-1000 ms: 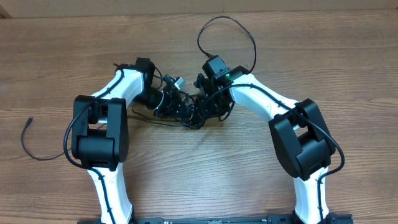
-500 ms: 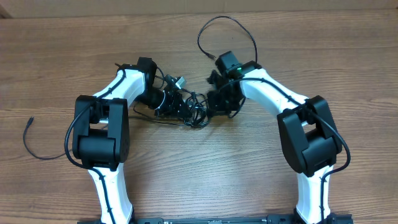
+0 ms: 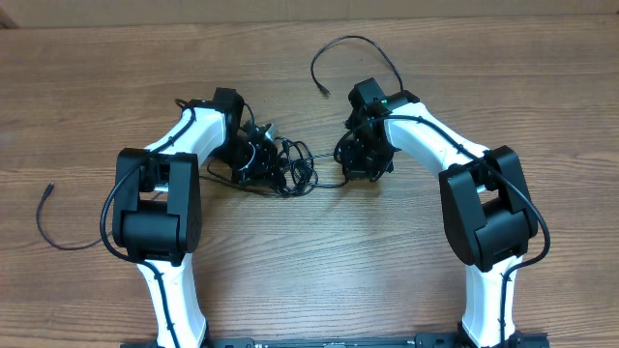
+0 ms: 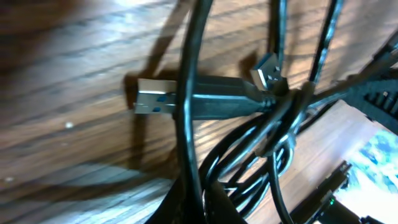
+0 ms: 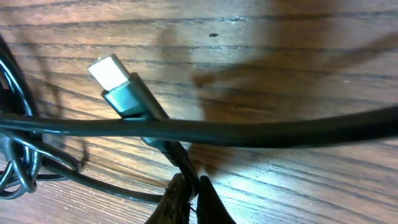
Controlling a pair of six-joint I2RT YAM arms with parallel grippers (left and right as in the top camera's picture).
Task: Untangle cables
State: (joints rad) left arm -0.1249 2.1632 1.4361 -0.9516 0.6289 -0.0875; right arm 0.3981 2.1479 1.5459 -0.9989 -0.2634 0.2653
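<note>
Right fingers (image 5: 176, 205) among cables (image 3: 295, 172), wood table (image 3: 290, 271)

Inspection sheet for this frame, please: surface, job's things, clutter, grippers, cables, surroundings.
Surface: wooden table, plank grain.
Job's things: knotted bundle between the arms; two strands run from it toward the right arm; looped cable beyond; single cable far left.
Clutter: nothing seen.
Grippers: left gripper sits in the bundle, fingers' state unclear; right gripper fingers pinch the silver-tipped cable.
Cables: USB plug with blue insert lies on the wood; a smaller plug sits among the strands.
Surroundings: nothing seen.
</note>
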